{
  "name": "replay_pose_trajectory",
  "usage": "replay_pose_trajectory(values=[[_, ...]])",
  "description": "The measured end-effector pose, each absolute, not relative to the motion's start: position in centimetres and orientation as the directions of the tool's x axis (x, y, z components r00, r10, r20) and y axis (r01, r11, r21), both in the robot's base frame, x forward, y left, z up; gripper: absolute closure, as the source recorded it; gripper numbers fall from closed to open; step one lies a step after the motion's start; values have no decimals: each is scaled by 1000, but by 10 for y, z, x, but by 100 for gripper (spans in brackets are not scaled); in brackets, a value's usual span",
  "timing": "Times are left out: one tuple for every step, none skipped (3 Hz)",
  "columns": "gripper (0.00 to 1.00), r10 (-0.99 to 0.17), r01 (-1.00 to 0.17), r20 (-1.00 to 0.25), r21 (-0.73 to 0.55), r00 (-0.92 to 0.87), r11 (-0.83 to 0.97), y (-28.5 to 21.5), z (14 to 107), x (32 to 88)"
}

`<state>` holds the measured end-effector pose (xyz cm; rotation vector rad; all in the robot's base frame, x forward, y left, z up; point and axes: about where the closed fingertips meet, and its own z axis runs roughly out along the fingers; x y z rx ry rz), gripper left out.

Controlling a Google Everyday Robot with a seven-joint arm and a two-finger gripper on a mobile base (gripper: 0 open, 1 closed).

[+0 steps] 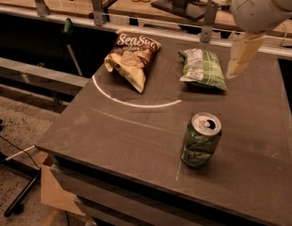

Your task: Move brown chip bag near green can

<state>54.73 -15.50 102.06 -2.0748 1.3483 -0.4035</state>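
Bag (132, 58), brown, lay untouched, well apart from can (201, 140); gripper (233, 71) hovered beyond can, jaws apart, empty; move not yet begun.

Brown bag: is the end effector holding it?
No, the brown bag lies on the table, apart from the end effector, which hangs at the right beside the green-white bag.

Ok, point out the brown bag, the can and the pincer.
brown bag (132, 58), camera view, printed front.
can (200, 147), camera view, green side.
pincer (234, 66), camera view, pale lower part, at upper right.
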Motion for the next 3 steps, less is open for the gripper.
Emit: replay_pose_trajectory(values=[[0, -777, -590, -133, -732, 616, -342, -98, 1003, 588], [0, -641, -437, -89, -801, 762, -409, -50, 975, 627], [0, -604, -376, -37, -812, 796, -445, -32, 955, 653]])
